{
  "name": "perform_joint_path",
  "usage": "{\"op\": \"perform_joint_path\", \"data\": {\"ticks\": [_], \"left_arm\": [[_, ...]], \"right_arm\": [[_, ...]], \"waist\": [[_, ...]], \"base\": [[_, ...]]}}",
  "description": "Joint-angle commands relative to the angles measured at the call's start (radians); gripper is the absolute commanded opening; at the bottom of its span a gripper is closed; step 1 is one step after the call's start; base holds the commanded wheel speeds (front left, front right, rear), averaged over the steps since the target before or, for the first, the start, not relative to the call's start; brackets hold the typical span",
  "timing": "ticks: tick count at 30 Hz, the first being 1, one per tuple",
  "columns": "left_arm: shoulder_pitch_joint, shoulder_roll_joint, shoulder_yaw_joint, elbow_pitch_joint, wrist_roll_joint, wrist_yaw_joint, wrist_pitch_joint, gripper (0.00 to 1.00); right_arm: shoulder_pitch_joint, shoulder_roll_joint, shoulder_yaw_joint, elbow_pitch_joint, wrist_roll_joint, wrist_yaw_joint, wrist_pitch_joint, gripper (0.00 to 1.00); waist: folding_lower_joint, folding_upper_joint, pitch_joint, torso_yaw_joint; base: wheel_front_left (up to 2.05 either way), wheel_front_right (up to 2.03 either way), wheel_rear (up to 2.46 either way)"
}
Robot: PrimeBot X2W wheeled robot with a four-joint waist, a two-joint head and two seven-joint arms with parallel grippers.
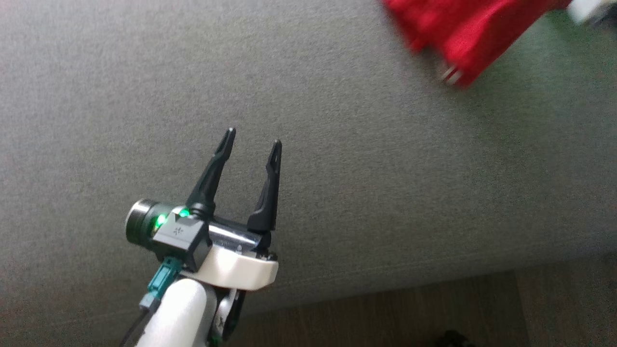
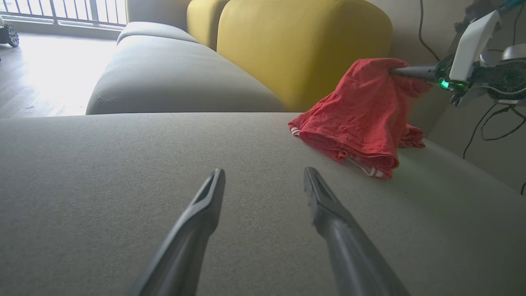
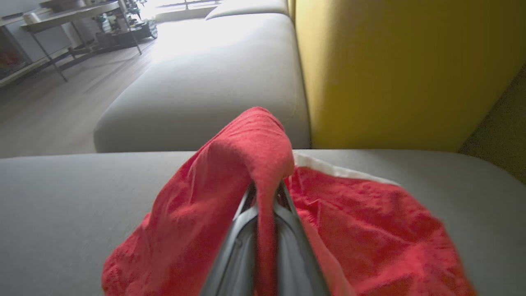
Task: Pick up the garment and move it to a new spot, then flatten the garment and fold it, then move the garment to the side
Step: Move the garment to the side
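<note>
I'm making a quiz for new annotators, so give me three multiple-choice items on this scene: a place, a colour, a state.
1. Where does the garment rest? A. floor B. grey sofa seat C. table
2. The back cushion is: A. yellow B. blue C. white
3. The right gripper is: A. open B. shut on nothing C. shut on the garment

Answers: 1 B, its lower folds lie on the seat; 2 A, it shows yellow behind the garment; 3 C, red cloth is pinched in it.

Soft daylight, glaring white on pale wooden floor (image 2: 49, 70); motion blur across crumpled red cloth garment (image 1: 462, 33); bowing at wrist-view edges.
</note>
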Motion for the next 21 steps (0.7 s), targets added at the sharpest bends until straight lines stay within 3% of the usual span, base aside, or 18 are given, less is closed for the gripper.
{"op": "perform_joint_path", "data": {"ticks": [1, 7, 11, 16, 21], "left_arm": [[-0.027, -0.005, 0.017, -0.039, -0.003, 0.004, -0.005, 1.0], [-0.068, -0.005, 0.011, -0.045, -0.004, 0.005, -0.005, 1.0], [-0.085, -0.005, 0.015, -0.042, -0.004, 0.003, -0.005, 1.0], [-0.107, -0.005, 0.002, -0.038, -0.007, -0.003, -0.005, 1.0], [-0.119, -0.005, -0.005, -0.046, -0.005, -0.004, -0.005, 1.0]], "right_arm": [[-0.04, -0.029, -0.017, -0.008, -0.002, 0.0, -0.015, 0.0], [-0.183, -0.141, -0.066, 0.13, -0.059, 0.0, -0.041, 0.0], [-0.231, -0.174, -0.074, 0.201, -0.124, 0.0, -0.045, 0.0], [-0.226, -0.226, -0.112, 0.222, -0.215, 0.0, -0.018, 0.0], [-0.201, -0.297, -0.167, 0.223, -0.391, 0.0, 0.044, 0.0]], "waist": [[-0.0001, 0.0, 0.028, 0.019], [-0.0001, 0.0, 0.083, 0.041], [-0.0001, 0.0, 0.101, 0.042], [-0.0001, 0.0, 0.112, 0.054], [-0.0001, 0.0, 0.122, 0.069]], "base": [[0.0, 0.0, 0.0], [0.0, 0.0, 0.0], [0.0, 0.0, 0.0], [0.0, 0.0, 0.0], [0.0, 0.0, 0.0]]}}
